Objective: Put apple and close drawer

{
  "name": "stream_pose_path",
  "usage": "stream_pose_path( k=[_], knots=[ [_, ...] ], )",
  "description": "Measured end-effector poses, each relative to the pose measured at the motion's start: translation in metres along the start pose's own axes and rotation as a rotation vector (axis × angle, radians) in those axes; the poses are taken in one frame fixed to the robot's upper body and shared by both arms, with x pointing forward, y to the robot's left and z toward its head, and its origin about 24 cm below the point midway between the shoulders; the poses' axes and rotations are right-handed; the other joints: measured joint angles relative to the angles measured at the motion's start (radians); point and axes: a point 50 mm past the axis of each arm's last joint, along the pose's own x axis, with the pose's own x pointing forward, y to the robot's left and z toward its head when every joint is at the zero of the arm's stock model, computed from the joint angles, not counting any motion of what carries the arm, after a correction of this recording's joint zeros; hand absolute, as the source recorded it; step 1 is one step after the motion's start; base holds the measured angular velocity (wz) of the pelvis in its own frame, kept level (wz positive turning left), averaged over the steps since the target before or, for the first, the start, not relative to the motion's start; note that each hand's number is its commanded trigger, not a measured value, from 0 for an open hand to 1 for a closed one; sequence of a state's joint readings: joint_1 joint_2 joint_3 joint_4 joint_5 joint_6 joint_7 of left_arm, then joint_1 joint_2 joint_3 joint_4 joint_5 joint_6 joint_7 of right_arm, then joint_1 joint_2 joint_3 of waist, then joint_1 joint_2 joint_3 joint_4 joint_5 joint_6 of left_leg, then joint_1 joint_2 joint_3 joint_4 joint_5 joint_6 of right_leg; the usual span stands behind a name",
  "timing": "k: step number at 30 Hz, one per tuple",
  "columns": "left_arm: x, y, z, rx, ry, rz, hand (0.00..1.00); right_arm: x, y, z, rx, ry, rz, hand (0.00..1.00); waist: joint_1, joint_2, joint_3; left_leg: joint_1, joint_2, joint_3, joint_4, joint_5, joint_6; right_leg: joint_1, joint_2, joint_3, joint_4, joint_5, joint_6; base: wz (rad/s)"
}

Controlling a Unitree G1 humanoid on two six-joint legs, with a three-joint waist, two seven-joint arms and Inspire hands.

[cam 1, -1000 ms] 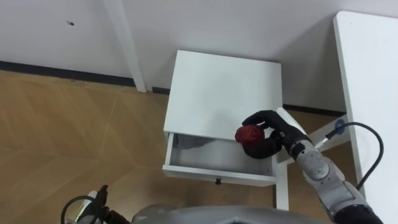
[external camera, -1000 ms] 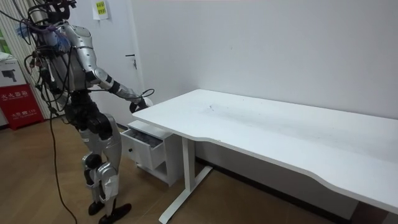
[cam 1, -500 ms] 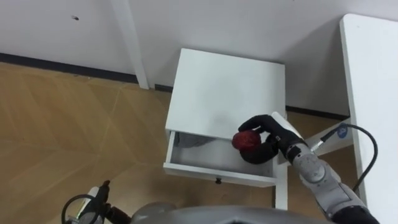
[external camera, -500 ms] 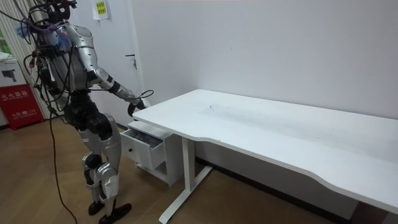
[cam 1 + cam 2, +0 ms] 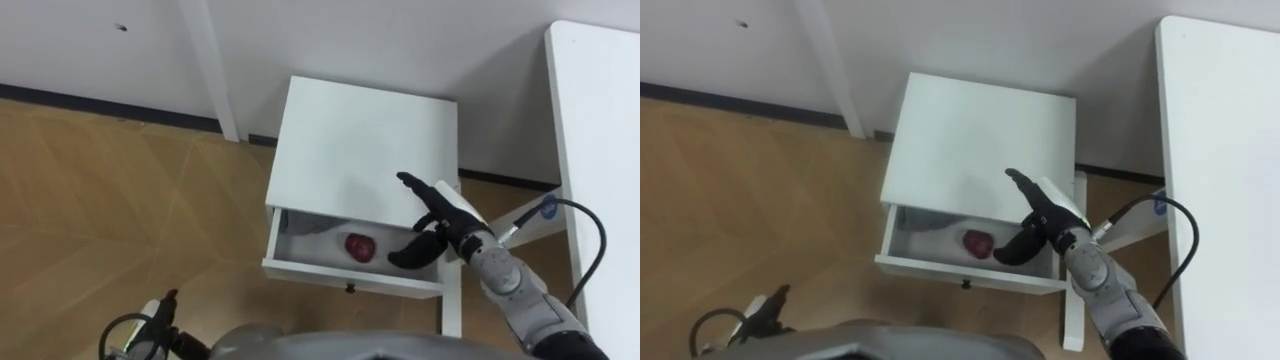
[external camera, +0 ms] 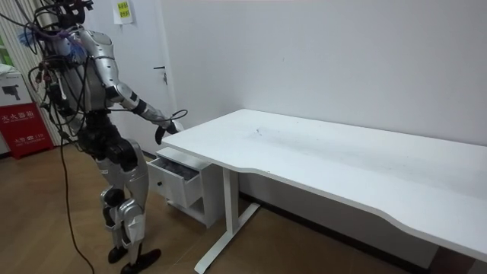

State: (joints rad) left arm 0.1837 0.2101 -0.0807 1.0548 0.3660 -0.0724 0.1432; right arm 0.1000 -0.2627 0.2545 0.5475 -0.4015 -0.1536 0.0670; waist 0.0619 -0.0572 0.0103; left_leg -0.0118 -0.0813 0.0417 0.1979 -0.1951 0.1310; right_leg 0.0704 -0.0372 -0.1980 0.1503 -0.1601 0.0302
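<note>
Round red apple (image 5: 359, 247) lies in open white drawer (image 5: 350, 281), long axis left-right; right hand (image 5: 440, 225) over its right end, fingers spread, empty

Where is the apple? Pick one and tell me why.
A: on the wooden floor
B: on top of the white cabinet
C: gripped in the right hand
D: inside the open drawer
D: the apple lies inside the open drawer, apart from the right hand, which hangs over the drawer's right end with fingers spread and holds nothing.
</note>
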Motion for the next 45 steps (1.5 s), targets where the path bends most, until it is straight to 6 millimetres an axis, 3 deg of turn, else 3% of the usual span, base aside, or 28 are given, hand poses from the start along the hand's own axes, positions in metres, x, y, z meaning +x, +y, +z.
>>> stream_pose_path(
  k=[7, 11, 15, 17, 18, 19, 20, 21, 22, 23, 24, 25, 26, 27, 29, 30, 31, 32, 33, 34, 35, 36, 37, 38, 39, 40, 43, 45],
  knots=[
    [0.0, 0.0, -0.001, -0.002, 0.002, 0.003, 0.0, -0.002, 0.005, -0.012, 0.008, 0.044, 0.005, 0.0, -0.001, 0.007, 0.0044, 0.003, 0.0, 0.0, -0.002, 0.0, 0.0, 0.001, 0.002, 0.019, -0.001, 0.0, 0.0, 0.0],
    [-0.001, -0.001, -0.003, -0.009, 0.012, 0.003, 0.0, -0.004, 0.004, -0.023, 0.098, 0.084, -0.04, 0.0, -0.004, 0.01, 0.0026, 0.006, 0.0, 0.001, -0.002, 0.0, 0.0, 0.003, 0.001, 0.034, -0.001, 0.0, 0.0, 0.0],
    [-0.002, 0.001, -0.008, -0.057, 0.033, 0.026, 0.0, -0.015, 0.008, -0.058, 0.268, 0.243, -0.137, 0.0, -0.008, 0.009, -0.0031, 0.024, -0.001, 0.0, -0.002, 0.0, 0.0, 0.018, -0.007, 0.031, 0.006, -0.002, 0.001, 0.02],
    [-0.002, 0.003, -0.009, -0.083, 0.043, 0.051, 0.0, -0.024, 0.009, -0.073, 0.326, 0.315, -0.183, 0.0, -0.021, 0.006, -0.0043, 0.018, -0.009, 0.002, 0.009, -0.005, 0.006, -0.006, -0.023, 0.015, 0.069, -0.031, 0.007, 0.05],
    [-0.002, 0.003, -0.012, -0.09, 0.058, 0.052, 0.0, -0.032, 0.009, -0.084, 0.361, 0.37, -0.222, 0.0, -0.037, 0.007, -0.0049, 0.012, -0.018, 0.005, 0.024, -0.01, 0.015, -0.055, -0.043, 0.002, 0.183, -0.063, 0.014, 0.09],
    [-0.002, 0.002, -0.015, -0.099, 0.079, 0.046, 0.0, -0.042, 0.01, -0.099, 0.406, 0.445, -0.269, 0.0, -0.047, 0.02, -0.0063, 0.007, -0.019, 0.01, 0.042, -0.016, 0.021, -0.134, -0.063, 0.008, 0.357, -0.07, 0.016, 0.05],
    [-0.002, 0.003, -0.017, -0.104, 0.086, 0.049, 0.0, -0.047, 0.011, -0.105, 0.423, 0.48, -0.29, 0.0, -0.054, 0.023, -0.0076, 0.009, -0.022, 0.014, 0.048, -0.018, 0.024, -0.181, -0.07, 0.011, 0.453, -0.061, 0.018, -0.05],
    [-0.002, 0.006, -0.02, -0.097, 0.095, 0.054, 0.0, -0.058, 0.013, -0.118, 0.45, 0.551, -0.33, 0.0, -0.064, 0.027, -0.0076, 0.01, -0.029, 0.02, 0.073, -0.025, 0.036, -0.297, -0.093, 0.039, 0.65, 0.003, 0.024, -0.1],
    [-0.003, 0.007, -0.022, -0.103, 0.106, 0.057, 0.0, -0.067, 0.013, -0.127, 0.431, 0.603, -0.351, 0.0, -0.07, 0.049, -0.0091, -0.006, -0.024, 0.023, 0.112, -0.037, 0.051, -0.426, -0.099, 0.083, 0.849, 0.159, 0.056, -0.13],
    [-0.002, 0.009, -0.023, -0.106, 0.11, 0.061, 0.0, -0.07, 0.013, -0.13, 0.433, 0.619, -0.363, 0.0, -0.071, 0.059, -0.0084, -0.014, -0.018, 0.027, 0.131, -0.046, 0.057, -0.497, -0.095, 0.107, 0.957, 0.203, 0.066, -0.28],
    [-0.002, 0.009, -0.024, -0.117, 0.124, 0.06, 0.0, -0.074, 0.01, -0.134, 0.444, 0.639, -0.384, 0.0, -0.074, 0.086, -0.0054, -0.039, -0.001, 0.037, 0.173, -0.062, 0.061, -0.631, -0.082, 0.131, 1.238, 0.169, 0.038, -0.21],
    [-0.002, 0.009, -0.026, -0.123, 0.139, 0.055, 0.0, -0.076, 0.009, -0.136, 0.451, 0.648, -0.393, 0.0, -0.086, 0.097, -0.0031, -0.051, 0.009, 0.037, 0.194, -0.066, 0.063, -0.691, -0.078, 0.13, 1.379, 0.144, 0.026, -0.18],
    [-0.001, 0.008, -0.026, -0.129, 0.155, 0.051, 0.0, -0.083, 0.011, -0.142, 0.462, 0.681, -0.4, 0.0, -0.096, 0.125, 0.0043, -0.069, 0.032, 0.037, 0.217, -0.074, 0.062, -0.795, -0.065, 0.131, 1.589, 0.099, 0.009, 0.0],
    [-0.001, 0.008, -0.026, -0.135, 0.16, 0.052, 0.0, -0.09, 0.017, -0.148, 0.474, 0.729, -0.392, 0.0, -0.102, 0.149, 0.0058, -0.081, 0.05, 0.035, 0.233, -0.085, 0.062, -0.855, -0.062, 0.136, 1.69, 0.072, 0.011, -0.04],
    [-0.003, 0.01, -0.032, -0.144, 0.183, 0.064, 0.0, -0.095, 0.028, -0.152, 0.475, 0.786, -0.349, 0.0, -0.112, 0.151, 0.0074, -0.083, 0.047, 0.03, 0.246, -0.094, 0.054, -0.853, -0.073, 0.158, 1.615, 0.052, 0.022, 0.06],
    [-0.005, 0.011, -0.038, -0.141, 0.194, 0.068, 0.0, -0.097, 0.034, -0.153, 0.488, 0.815, -0.333, 0.0, -0.13, 0.147, 0.0082, -0.081, 0.032, 0.015, 0.245, -0.092, 0.04, -0.771, -0.094, 0.147, 1.428, 0.046, 0.031, 0.29],
    [-0.007, 0.011, -0.043, -0.143, 0.209, 0.071, 0.0, -0.098, 0.037, -0.154, 0.497, 0.835, -0.326, 0.0, -0.14, 0.129, 0.0093, -0.082, 0.014, 0.012, 0.239, -0.088, 0.024, -0.649, -0.103, 0.142, 1.177, 0.042, 0.038, 0.31],
    [-0.009, 0.011, -0.046, -0.142, 0.215, 0.071, 0.0, -0.098, 0.037, -0.154, 0.497, 0.842, -0.325, 0.0, -0.139, 0.12, 0.0096, -0.083, 0.006, 0.012, 0.234, -0.085, 0.013, -0.59, -0.099, 0.14, 1.052, 0.038, 0.042, 0.14],
    [-0.01, 0.009, -0.049, -0.145, 0.227, 0.072, 0.0, -0.097, 0.036, -0.154, 0.491, 0.851, -0.335, 0.0, -0.129, 0.098, 0.0054, -0.082, -0.01, 0.017, 0.203, -0.07, -0.013, -0.468, -0.083, 0.137, 0.82, 0.032, 0.039, -0.11],
    [-0.012, 0.008, -0.053, -0.158, 0.242, 0.077, 0.0, -0.095, 0.035, -0.153, 0.49, 0.846, -0.347, 0.0, -0.106, 0.077, -0.0026, -0.069, -0.022, 0.025, 0.144, -0.041, -0.061, -0.372, -0.062, 0.138, 0.632, 0.015, 0.034, -0.26],
    [-0.012, 0.008, -0.053, -0.16, 0.245, 0.081, 0.0, -0.094, 0.033, -0.152, 0.488, 0.84, -0.354, 0.0, -0.089, 0.06, -0.0082, -0.062, -0.026, 0.03, 0.109, -0.022, -0.09, -0.326, -0.048, 0.137, 0.543, 0.003, 0.029, -0.36],
    [-0.012, 0.011, -0.051, -0.159, 0.237, 0.095, 0.0, -0.088, 0.029, -0.149, 0.49, 0.822, -0.373, 0.0, -0.062, 0.036, -0.0101, -0.073, -0.032, 0.031, 0.094, -0.001, -0.1, -0.267, -0.038, 0.119, 0.413, -0.018, 0.025, -0.27],
    [-0.008, 0.017, -0.045, -0.156, 0.213, 0.113, 0.0, -0.082, 0.023, -0.145, 0.499, 0.799, -0.393, 0.0, -0.043, 0.025, -0.0002, -0.105, -0.034, 0.034, 0.116, -0.004, -0.051, -0.226, -0.031, 0.114, 0.34, -0.035, 0.031, -0.22],
    [-0.008, 0.019, -0.045, -0.154, 0.214, 0.119, 0.0, -0.079, 0.023, -0.143, 0.505, 0.79, -0.392, 0.0, -0.027, 0.016, 0.0002, -0.113, -0.036, 0.042, 0.118, -0.005, -0.05, -0.211, -0.026, 0.115, 0.306, -0.038, 0.033, -0.09],
    [-0.009, 0.018, -0.046, -0.154, 0.22, 0.117, 0.0, -0.075, 0.02, -0.141, 0.524, 0.769, -0.393, 0.0, -0.024, 0.0, -0.0089, -0.113, -0.033, 0.043, 0.112, -0.004, -0.05, -0.167, -0.026, 0.112, 0.23, -0.028, 0.017, 0.0],
    [-0.009, 0.016, -0.046, -0.156, 0.223, 0.112, 0.0, -0.072, 0.018, -0.138, 0.533, 0.748, -0.39, 0.0, -0.022, -0.006, -0.0088, -0.103, -0.031, 0.043, 0.107, -0.004, -0.051, -0.125, -0.018, 0.096, 0.168, -0.015, 0.0, 0.06],
    [-0.009, 0.009, -0.042, -0.149, 0.214, 0.096, 0.0, -0.061, 0.011, -0.131, 0.539, 0.689, -0.39, 0.0, -0.026, -0.001, -0.0074, -0.084, -0.032, 0.041, 0.096, -0.005, -0.054, -0.066, -0.004, 0.055, 0.081, 0.008, -0.021, 0.04],
    [-0.008, 0.01, -0.04, -0.15, 0.208, 0.105, 0.0, -0.058, 0.012, -0.128, 0.541, 0.674, -0.384, 0.0, -0.029, 0.005, -0.0082, -0.077, -0.032, 0.038, 0.084, -0.003, -0.058, -0.051, -0.004, 0.053, 0.051, 0.02, -0.017, 0.0]
  ],
)
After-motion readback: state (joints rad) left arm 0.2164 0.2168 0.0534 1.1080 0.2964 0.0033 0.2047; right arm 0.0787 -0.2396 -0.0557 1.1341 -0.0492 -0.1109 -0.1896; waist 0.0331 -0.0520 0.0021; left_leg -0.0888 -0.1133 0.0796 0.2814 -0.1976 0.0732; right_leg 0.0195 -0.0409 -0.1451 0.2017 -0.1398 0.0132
